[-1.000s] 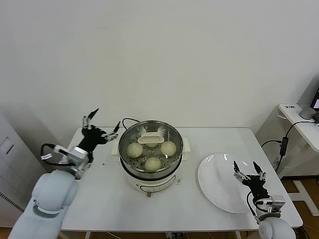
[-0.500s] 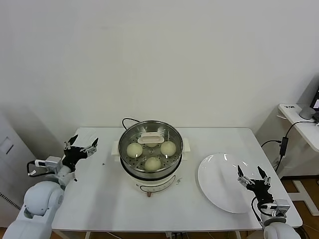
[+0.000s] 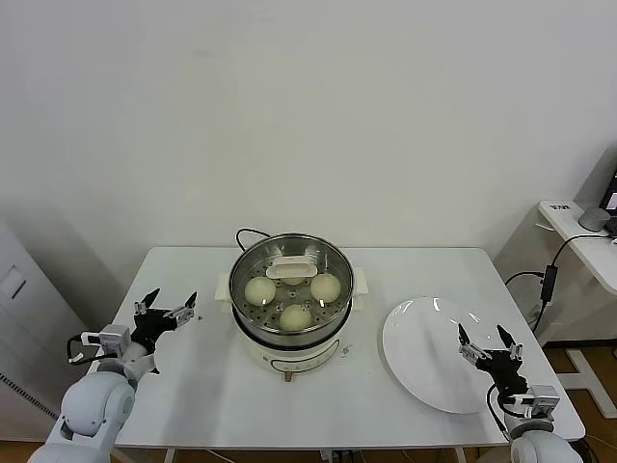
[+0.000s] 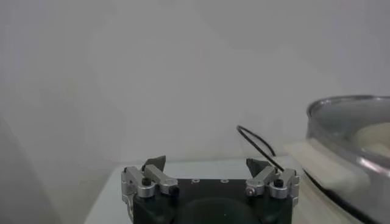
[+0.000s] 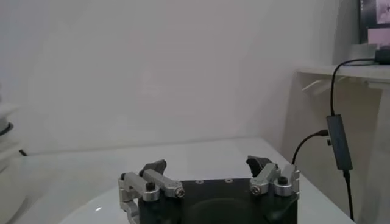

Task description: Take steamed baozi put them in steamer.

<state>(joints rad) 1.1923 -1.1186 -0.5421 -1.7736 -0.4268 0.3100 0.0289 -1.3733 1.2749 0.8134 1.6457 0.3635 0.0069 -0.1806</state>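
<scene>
The steamer (image 3: 339,318), a shiny steel basket on a white cooker base, stands mid-table. Four round cream-white steamed baozi (image 3: 259,290) (image 3: 326,285) (image 3: 296,315) lie inside it. A cream handle (image 3: 289,269) sits over the back of the basket and partly hides one of the baozi. My left gripper (image 3: 166,311) hangs open and empty near the table's left edge, well apart from the steamer. In the left wrist view the left gripper (image 4: 205,164) holds nothing, and the steamer's rim (image 4: 350,105) shows off to one side. My right gripper (image 3: 487,342) (image 5: 207,164) is open and empty above the white plate's (image 3: 419,333) right side.
The plate is bare. A black cord (image 3: 249,232) (image 4: 256,141) runs from behind the steamer. A white side table (image 3: 578,231) with a hanging cable (image 3: 545,285) stands beyond the right edge. A grey cabinet (image 3: 19,289) is on the left.
My left arm has drawn back from beside the steamer, down toward the table's left front. The right gripper has shifted slightly toward the front. Both stayed open.
</scene>
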